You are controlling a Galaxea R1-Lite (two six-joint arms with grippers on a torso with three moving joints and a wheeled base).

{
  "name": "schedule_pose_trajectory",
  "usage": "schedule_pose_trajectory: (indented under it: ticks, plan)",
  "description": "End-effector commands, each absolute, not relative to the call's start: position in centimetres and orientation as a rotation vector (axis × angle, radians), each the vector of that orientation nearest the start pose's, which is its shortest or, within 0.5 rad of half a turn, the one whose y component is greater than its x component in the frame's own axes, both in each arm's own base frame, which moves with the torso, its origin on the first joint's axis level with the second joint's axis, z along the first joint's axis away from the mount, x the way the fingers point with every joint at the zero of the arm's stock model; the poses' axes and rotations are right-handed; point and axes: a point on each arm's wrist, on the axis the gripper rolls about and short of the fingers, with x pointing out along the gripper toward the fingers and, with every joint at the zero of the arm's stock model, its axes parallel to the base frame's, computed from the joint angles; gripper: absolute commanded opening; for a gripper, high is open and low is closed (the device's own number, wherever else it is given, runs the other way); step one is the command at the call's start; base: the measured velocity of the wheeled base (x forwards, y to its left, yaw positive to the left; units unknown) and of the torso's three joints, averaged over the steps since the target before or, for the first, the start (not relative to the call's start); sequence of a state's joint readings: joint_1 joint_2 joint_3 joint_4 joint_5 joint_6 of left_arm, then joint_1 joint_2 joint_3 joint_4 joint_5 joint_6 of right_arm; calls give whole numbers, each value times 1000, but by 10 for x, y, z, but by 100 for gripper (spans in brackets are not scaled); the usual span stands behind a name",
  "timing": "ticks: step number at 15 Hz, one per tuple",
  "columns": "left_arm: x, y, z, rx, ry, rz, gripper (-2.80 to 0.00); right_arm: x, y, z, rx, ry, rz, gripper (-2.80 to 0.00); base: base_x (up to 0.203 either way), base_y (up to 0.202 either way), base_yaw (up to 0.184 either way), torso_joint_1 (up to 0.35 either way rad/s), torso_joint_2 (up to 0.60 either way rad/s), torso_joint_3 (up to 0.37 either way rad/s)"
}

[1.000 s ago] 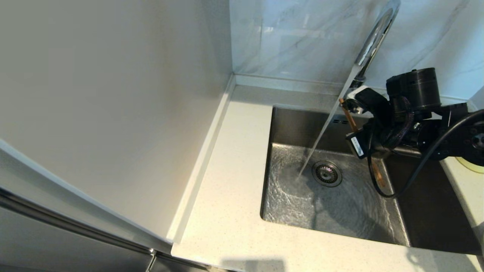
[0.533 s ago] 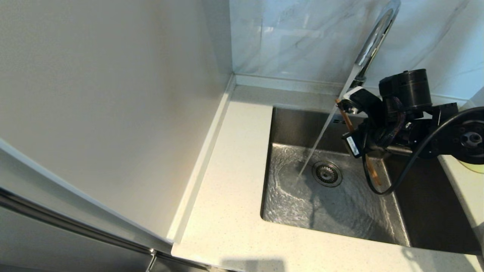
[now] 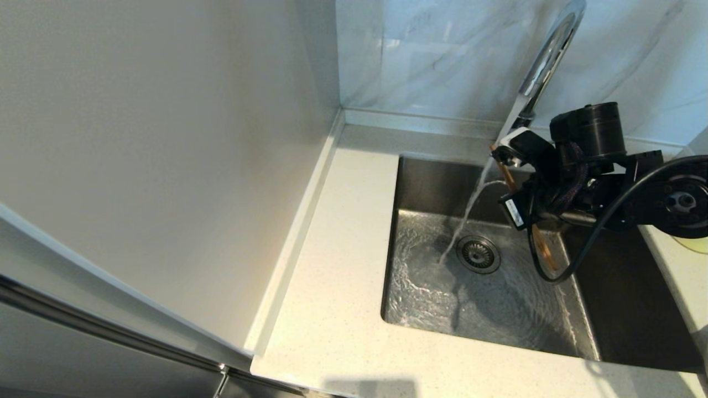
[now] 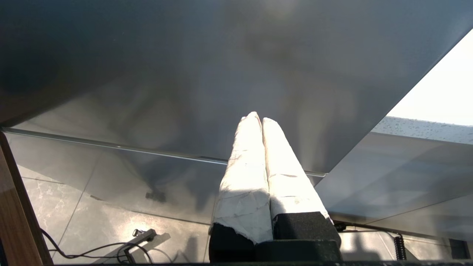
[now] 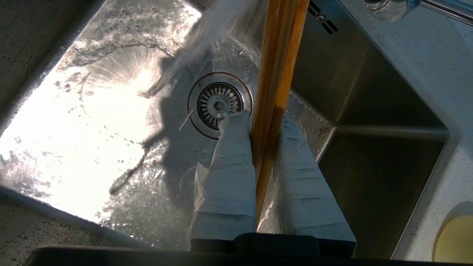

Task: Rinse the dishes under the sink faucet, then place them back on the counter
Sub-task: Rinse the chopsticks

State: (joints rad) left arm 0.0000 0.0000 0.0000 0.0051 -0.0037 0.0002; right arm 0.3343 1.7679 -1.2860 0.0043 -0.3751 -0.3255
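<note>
My right gripper (image 3: pixel 517 155) hangs over the sink, shut on the brown wooden chopsticks (image 3: pixel 504 171). In the right wrist view the chopsticks (image 5: pixel 275 85) run upright between the white-wrapped fingers of the right gripper (image 5: pixel 263 120). The chrome faucet (image 3: pixel 545 58) is running, and its stream breaks against the upper part of the chopsticks. A pale-yellow bowl (image 5: pixel 454 240) shows partly on the counter to the right of the sink, and its edge (image 3: pixel 688 243) peeks out under my arm. The plate is out of view. My left gripper (image 4: pixel 258 118) is parked low, shut and empty.
The steel sink (image 3: pixel 420 182) has a round drain (image 3: pixel 478 254) and a wet floor. The speckled counter (image 3: pixel 343 265) runs along its left and front. A plain wall panel (image 3: pixel 166 138) stands at the left, with marble tiles behind. The faucet's base (image 5: pixel 388 7) sits at the sink's back rim.
My right gripper has shifted slightly left with the chopsticks, bringing them into the water stream. The stream, straight before, now splits and bends where it hits them.
</note>
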Motion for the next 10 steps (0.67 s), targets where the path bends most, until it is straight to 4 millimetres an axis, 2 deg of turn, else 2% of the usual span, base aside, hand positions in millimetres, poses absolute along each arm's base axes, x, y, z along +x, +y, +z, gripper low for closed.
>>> schedule_pose_trajectory:
  ticks: [1, 5, 7, 10]
  plan:
    - [-23, 0, 75, 0, 5, -3, -280, 321, 102, 234, -489, 459, 29, -280, 0, 0, 0, 0, 0, 0]
    - [-23, 0, 75, 0, 5, -5, -280, 318, 90, 237, -480, 462, 0, -280, 0, 0, 0, 0, 0, 0]
    - [-23, 0, 75, 0, 5, -3, -280, 314, 76, 240, -467, 463, -39, -280, 0, 0, 0, 0, 0, 0]
    - [-23, 0, 75, 0, 5, -3, -280, 303, 46, 262, -346, 411, -146, -280, 0, 0, 0, 0, 0, 0]
